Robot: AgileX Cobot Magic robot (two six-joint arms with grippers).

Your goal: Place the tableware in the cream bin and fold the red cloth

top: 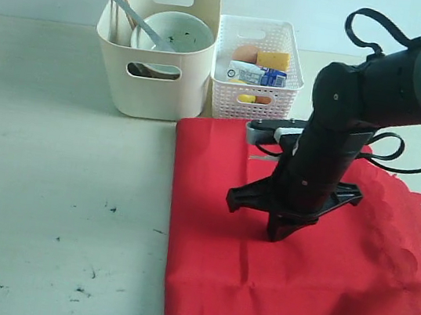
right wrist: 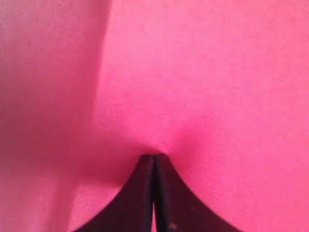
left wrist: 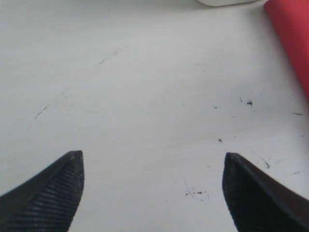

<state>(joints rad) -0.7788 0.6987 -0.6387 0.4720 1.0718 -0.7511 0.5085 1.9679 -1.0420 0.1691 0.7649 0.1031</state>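
Two hands, two different states. My left hand hung over the bare worktop with its fingers spread wide and nothing between them, and an edge of the red cloth lay off to one side. My right hand pointed down with its fingers closed tight together, tips touching the cloth towards its middle. The fabric dimpled around the tips, but I could not tell whether any was caught between them. The cloth lay on the worktop with its scalloped edge on the right of the exterior view and a far corner just in front of the cream bin. In the bin stood the pale speckled bowl, the wooden chopstick pair and a grey metal handle leaning across the bowl. The white lattice basket stood just beside the bin with food in it.
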